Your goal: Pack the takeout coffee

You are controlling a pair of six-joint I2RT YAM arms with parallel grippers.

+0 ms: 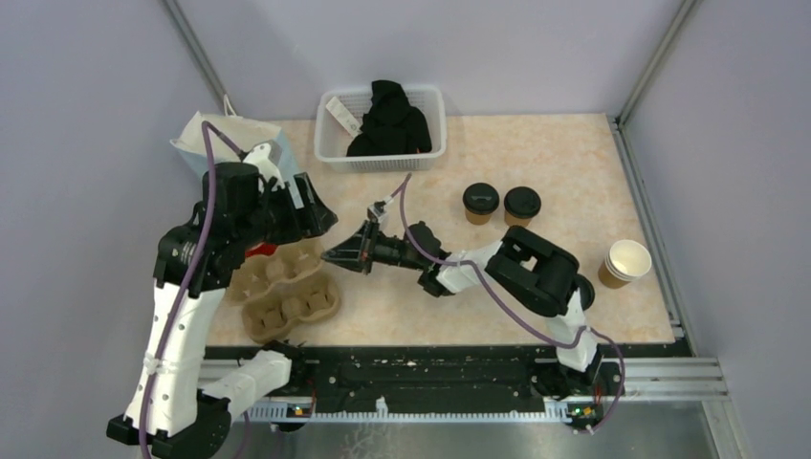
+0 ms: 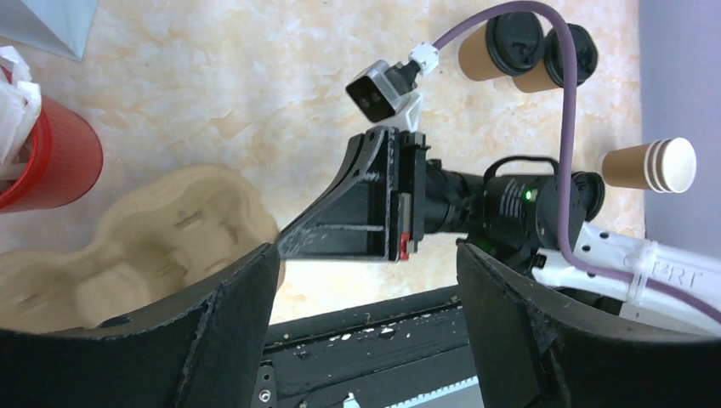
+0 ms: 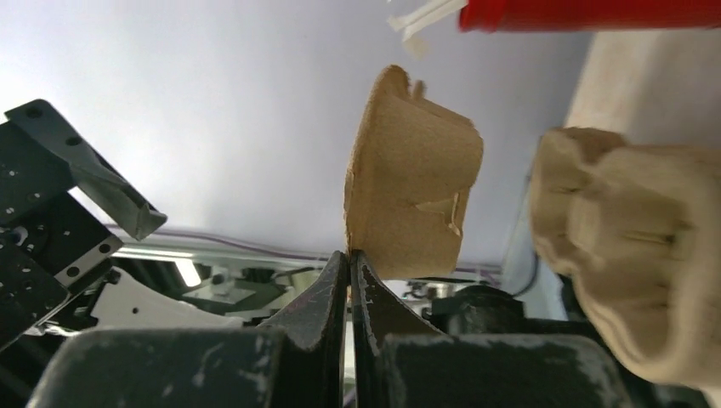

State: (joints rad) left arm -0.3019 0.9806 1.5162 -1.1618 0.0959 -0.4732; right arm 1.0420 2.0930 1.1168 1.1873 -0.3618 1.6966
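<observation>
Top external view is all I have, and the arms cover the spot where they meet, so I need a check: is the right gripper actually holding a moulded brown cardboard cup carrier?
Observer: Yes. The right wrist view shows the right gripper shut on a thin edge of a moulded brown cardboard cup carrier.
Operator: And the left gripper?
Observer: In the left wrist view the left gripper is wide open with nothing between its fingers.
Operator: What is the red patch under the left arm?
Observer: A red cup with white straws, standing right beside the carrier.
</observation>
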